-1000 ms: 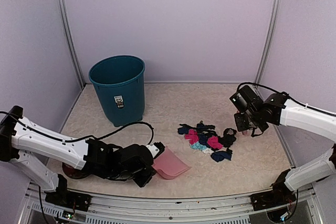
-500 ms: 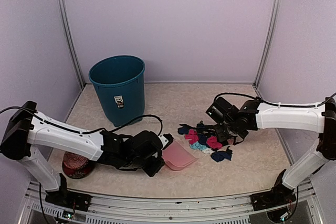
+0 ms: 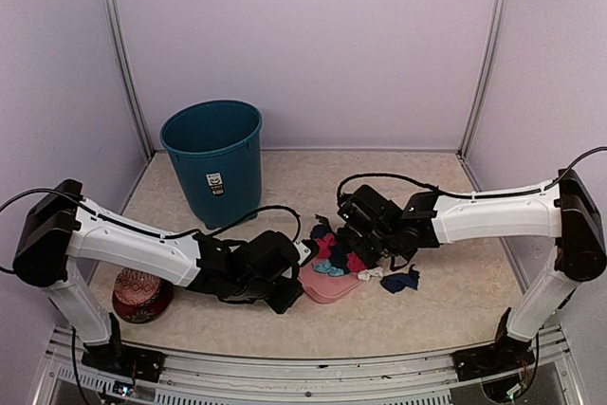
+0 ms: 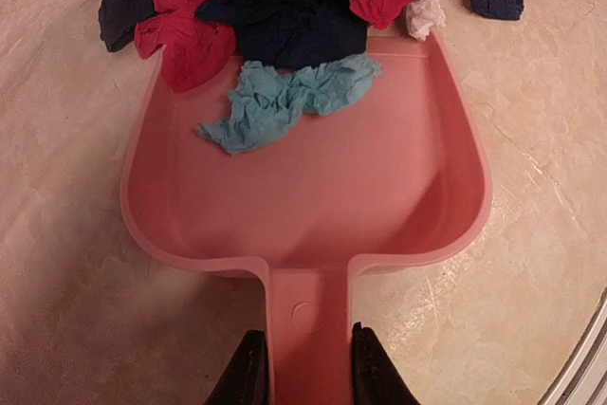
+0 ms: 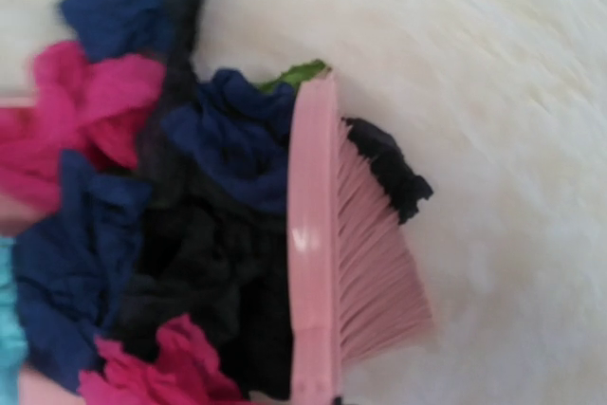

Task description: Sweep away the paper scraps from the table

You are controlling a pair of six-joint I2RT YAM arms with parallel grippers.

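Pinching dustpan (image 4: pixel 313 187) handle with left gripper (image 4: pixel 306 343), paper scraps (image 4: pixel 294 35) just ahead. Brush (image 5: pixel 313 234) ahead of right gripper (image 3: pixel 360 239), against scraps; gripper closed on it.

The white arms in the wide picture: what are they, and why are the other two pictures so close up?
They are two robot arms bolted at the near edge of the table, each ending in a two-finger gripper. The wide picture comes from a fixed camera above and behind them. The close-ups come from small cameras on the wrists.

The left gripper clamps the handle of a pink dustpan, as its close-up shows. The right gripper holds a pink brush against a heap of paper scraps in black, red, blue and teal. Some lie in the dustpan's mouth. One blue scrap sits apart on the table.

Also there are a teal bin and a red patterned ball.
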